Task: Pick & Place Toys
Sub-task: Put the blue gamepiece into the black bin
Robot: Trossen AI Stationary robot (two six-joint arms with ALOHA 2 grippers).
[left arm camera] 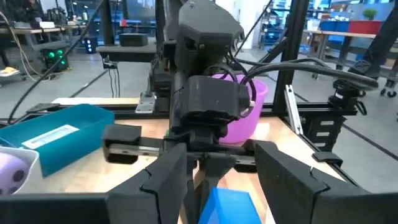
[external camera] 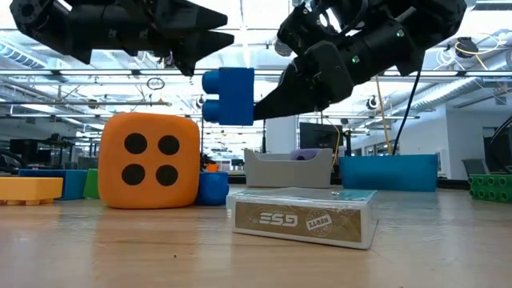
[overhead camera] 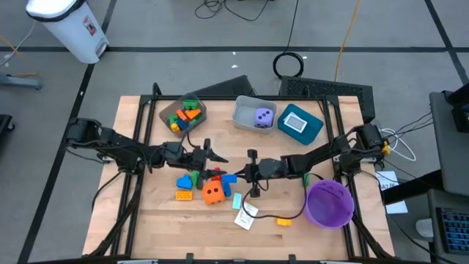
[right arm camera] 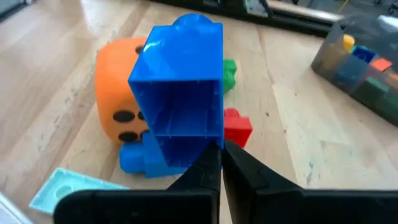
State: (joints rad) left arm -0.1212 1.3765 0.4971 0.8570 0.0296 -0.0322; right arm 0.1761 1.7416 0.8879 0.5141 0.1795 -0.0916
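Note:
A blue block (external camera: 230, 96) hangs above the table's middle, with my right gripper (right arm camera: 221, 155) shut on it. Its hollow underside (right arm camera: 180, 124) faces that gripper. My left gripper (overhead camera: 218, 156) is open, close to the block on its left. In the left wrist view the block (left arm camera: 227, 205) shows low between the fingers (left arm camera: 168, 180), and I see no touch. Below rests the orange dotted die (external camera: 150, 160) on the wood, with blue (right arm camera: 140, 158), red (right arm camera: 236, 127) and green (right arm camera: 229, 70) blocks beside it. My right gripper pinches the blue block's wall at the rim of its hollow underside (right arm camera: 208, 140), between its two fingertips. The fingers come from the table's right, slanting slightly down. The block is lifted clear of the table, its studs (external camera: 212, 96) pointing toward my left gripper.
At the back stand a bin with colored blocks (overhead camera: 185, 114), a grey bin with a purple die (overhead camera: 255, 116) and a teal bin (overhead camera: 299, 123). A purple bowl (overhead camera: 328, 203) sits at the right front. A card pack (external camera: 304, 218) and small yellow and orange blocks (overhead camera: 184, 195) lie near the front.

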